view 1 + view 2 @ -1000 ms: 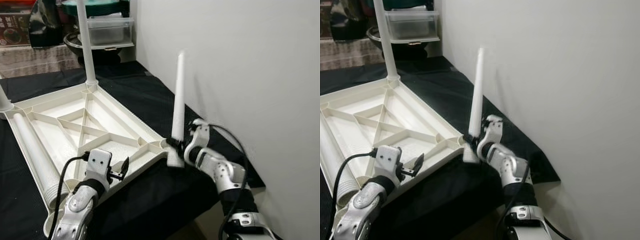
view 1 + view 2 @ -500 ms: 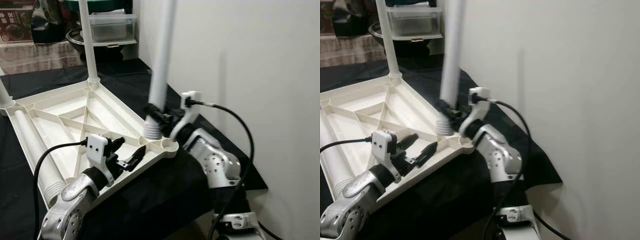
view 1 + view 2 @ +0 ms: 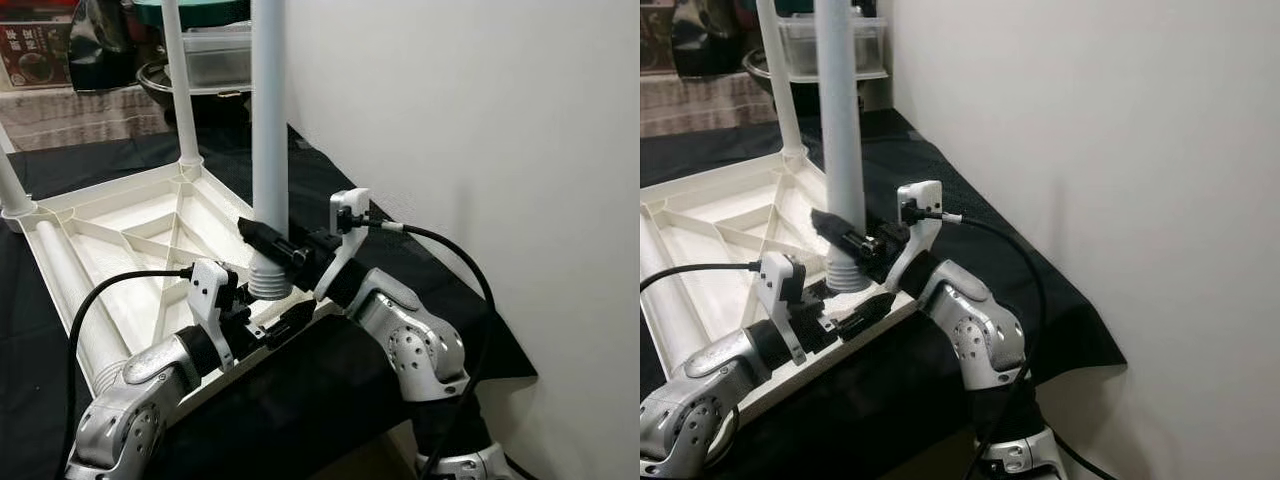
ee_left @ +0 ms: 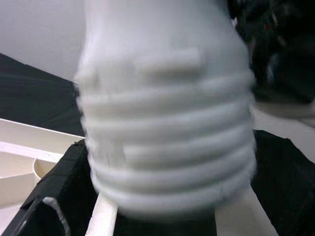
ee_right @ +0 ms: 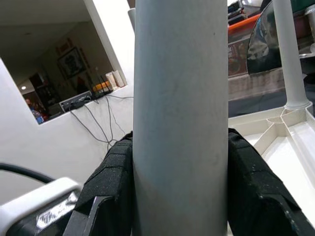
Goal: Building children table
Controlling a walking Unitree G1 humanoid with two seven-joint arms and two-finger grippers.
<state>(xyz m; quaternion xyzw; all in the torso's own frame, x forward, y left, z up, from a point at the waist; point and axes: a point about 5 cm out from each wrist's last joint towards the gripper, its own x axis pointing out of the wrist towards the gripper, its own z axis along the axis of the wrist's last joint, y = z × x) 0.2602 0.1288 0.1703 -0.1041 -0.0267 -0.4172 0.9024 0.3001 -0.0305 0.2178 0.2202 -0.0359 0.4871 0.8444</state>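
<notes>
Lifted and straightened, the long white plastic table leg (image 3: pixel 268 130) now stands upright over the near corner of the upturned white ribbed plastic tabletop (image 3: pixel 110 240), clamped between the right gripper (image 3: pixel 272 242) fingers, its threaded end just above the left gripper (image 3: pixel 270 325), whose fingers rest apart at the corner. Right wrist view: both fingers (image 5: pixel 110 172) squeeze the leg's shaft. Left wrist view: the blurred threads (image 4: pixel 167 142) hover close; keeping the leg plumb over the socket before turning should prevent cross-threading.

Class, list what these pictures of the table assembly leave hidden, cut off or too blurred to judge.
- Corner socket: in the eye views the leg's threaded end and the left gripper cover it, so seating is unclear.
- Held leg: its top is cut off by the frame edge; the right gripper clamps it.
- Left wrist view: thread detail is blurred.
- Tabletop: its left side is cut off in the right eye view.
</notes>
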